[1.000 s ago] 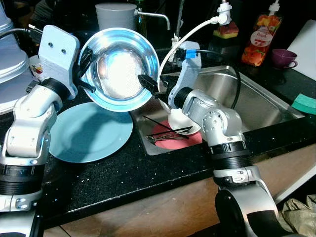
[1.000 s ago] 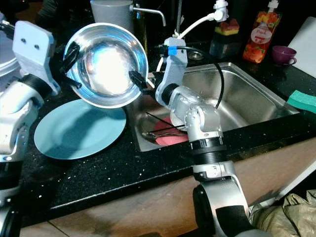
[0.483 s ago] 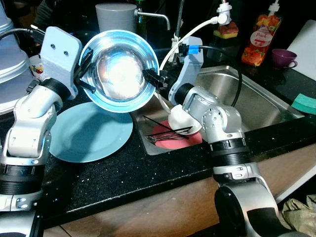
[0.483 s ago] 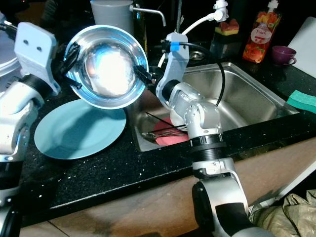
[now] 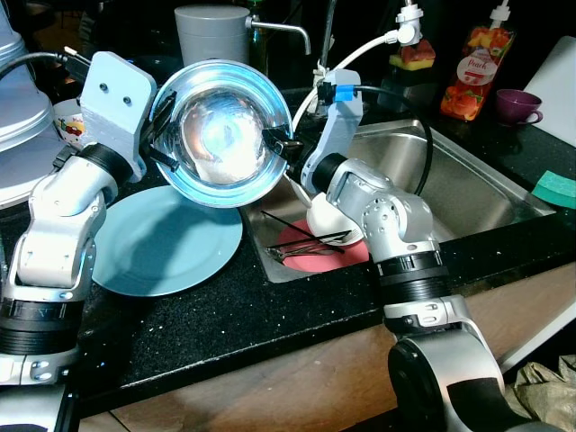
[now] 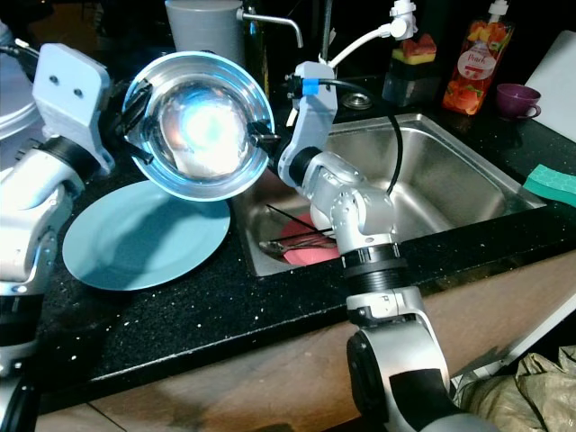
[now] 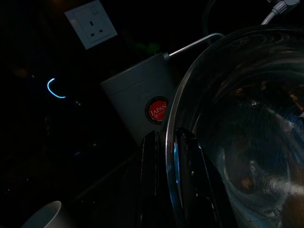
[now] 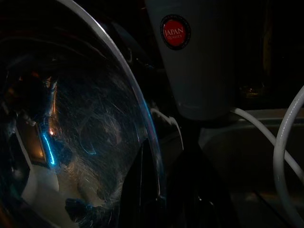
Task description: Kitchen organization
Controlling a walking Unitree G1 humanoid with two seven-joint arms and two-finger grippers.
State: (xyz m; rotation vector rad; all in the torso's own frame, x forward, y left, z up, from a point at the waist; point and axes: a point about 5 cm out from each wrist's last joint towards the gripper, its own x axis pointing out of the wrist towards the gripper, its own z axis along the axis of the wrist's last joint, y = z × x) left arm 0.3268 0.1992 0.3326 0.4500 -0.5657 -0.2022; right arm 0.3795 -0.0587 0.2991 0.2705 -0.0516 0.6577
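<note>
Counter (image 5: 225, 315), black and speckled, runs across the near edge. Blue plate (image 5: 166, 238) lies flat on it, at the left. Just right of the plate, the sink (image 5: 468, 193); at its near left corner a red plate (image 5: 315, 255) with dark utensils (image 5: 306, 243) lying across it, and a white bowl (image 5: 328, 216) behind those, partly hidden by the right arm.

Above the blue plate, held clear of the counter, a steel bowl (image 5: 223, 133), tipped on edge with its hollow facing the camera. Left gripper (image 5: 160, 135) pinches the bowl's left rim: in the left wrist view the rim (image 7: 172, 156) runs between the two black fingers (image 7: 152, 185), which are closed onto it. Right gripper (image 5: 277, 144) is at the opposite rim; in the right wrist view the rim (image 8: 149, 123) passes between its fingers (image 8: 137, 185), nipped tight on it. Both pincers almost fully closed, only the thin rim between them.

Behind the bowl, a grey canister (image 5: 211, 31) with a red round label (image 7: 157, 110). White hose (image 5: 351, 58) arcs up behind the right arm. Further back right: sponge (image 5: 414, 58), orange bottle (image 5: 475, 72), purple cup (image 5: 515, 105). Green sponge (image 5: 556, 189) at the far right counter edge. Wall socket (image 7: 91, 23) visible in the left wrist view.
</note>
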